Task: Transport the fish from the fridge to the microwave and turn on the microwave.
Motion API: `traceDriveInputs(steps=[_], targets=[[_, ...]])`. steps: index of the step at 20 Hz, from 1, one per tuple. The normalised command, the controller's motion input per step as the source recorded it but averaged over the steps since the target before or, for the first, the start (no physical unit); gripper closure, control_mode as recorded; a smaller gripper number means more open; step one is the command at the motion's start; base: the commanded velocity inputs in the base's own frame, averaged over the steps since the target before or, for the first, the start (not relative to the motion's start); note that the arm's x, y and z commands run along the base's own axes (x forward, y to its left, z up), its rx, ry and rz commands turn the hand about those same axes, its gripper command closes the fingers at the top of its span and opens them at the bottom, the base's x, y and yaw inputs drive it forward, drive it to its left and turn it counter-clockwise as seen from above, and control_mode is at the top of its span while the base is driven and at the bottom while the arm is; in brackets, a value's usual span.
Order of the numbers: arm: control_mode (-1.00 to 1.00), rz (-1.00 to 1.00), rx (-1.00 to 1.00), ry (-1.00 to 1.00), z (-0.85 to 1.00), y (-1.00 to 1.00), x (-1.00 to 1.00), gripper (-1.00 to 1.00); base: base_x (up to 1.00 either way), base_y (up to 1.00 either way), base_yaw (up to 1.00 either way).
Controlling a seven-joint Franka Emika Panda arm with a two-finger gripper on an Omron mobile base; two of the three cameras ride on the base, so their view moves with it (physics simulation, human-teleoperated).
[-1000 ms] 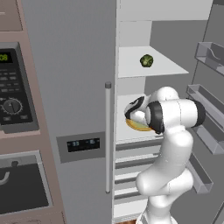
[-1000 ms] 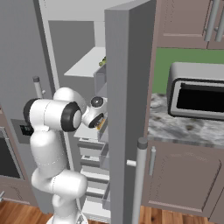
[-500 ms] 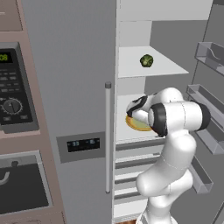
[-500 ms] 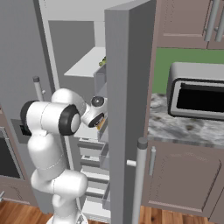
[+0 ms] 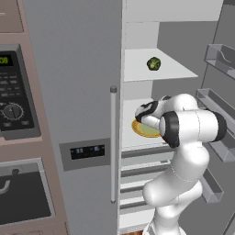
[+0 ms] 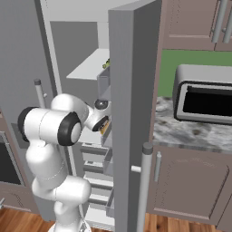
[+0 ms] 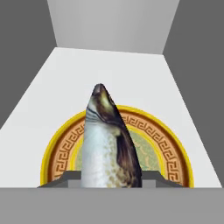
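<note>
A white fridge shelf [image 7: 39,105] carries a yellow-orange plate [image 7: 168,151]; the shelf above [image 5: 137,69] holds a green vegetable [image 5: 153,63].

The fish [image 7: 109,144] hides the pincer [image 7: 111,177] tips and plate [image 7: 170,153] centre.

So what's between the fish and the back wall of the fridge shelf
In the hand view, beyond the fish's nose lies only bare white shelf up to the grey back wall.

base views flank fridge [image 5: 82,92], hand close over shelf [image 7: 52,87]
</note>
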Motion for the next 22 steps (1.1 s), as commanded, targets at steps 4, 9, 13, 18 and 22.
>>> traceDriveInputs(steps=[4, 9, 13, 18, 22], targets=[[-1.0, 0.0, 0.0, 0.0, 0.23, 0.03, -0.16, 1.0, 0.0, 0.0, 0.0], [-1.0, 0.0, 0.0, 0.0, 0.29, 0.12, -0.16, 1.0, 0.0, 0.0, 0.0], [-1.0, 0.0, 0.0, 0.0, 0.27, 0.17, -0.13, 1.0, 0.0, 0.0, 0.0], [-1.0, 0.0, 0.0, 0.0, 0.2, 0.08, -0.11, 1.0, 0.0, 0.0, 0.0], [-1.0, 0.0, 0.0, 0.0, 0.12, 0.09, -0.18, 1.0, 0.0, 0.0, 0.0]])
